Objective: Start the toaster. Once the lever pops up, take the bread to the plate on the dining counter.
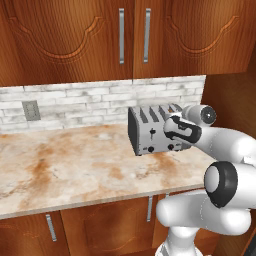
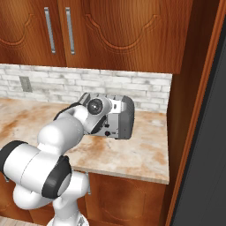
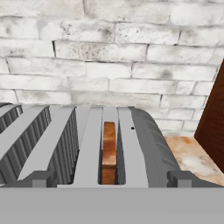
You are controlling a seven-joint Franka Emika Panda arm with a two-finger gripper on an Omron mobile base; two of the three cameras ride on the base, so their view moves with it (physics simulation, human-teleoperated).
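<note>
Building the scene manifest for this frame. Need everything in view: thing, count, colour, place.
toaster: one, silver-grey, four top slots, at the right end of the counter against the backsplash
bread: one, tan with brown crust, standing in the rightmost slot
counter: one, beige stone with rust marbling
backsplash: one, white-grey brick, behind the counter
wall outlet: one, grey, left on the backsplash
upper cabinets: brown wood, steel handles
lower cabinets: brown wood, steel handles
gripper: one, dark tips, open, poised at the toaster's front edge

White brick backsplash is carrying a wall outlet; wooden upper cabinets are hanging above the marbled counter.
</note>
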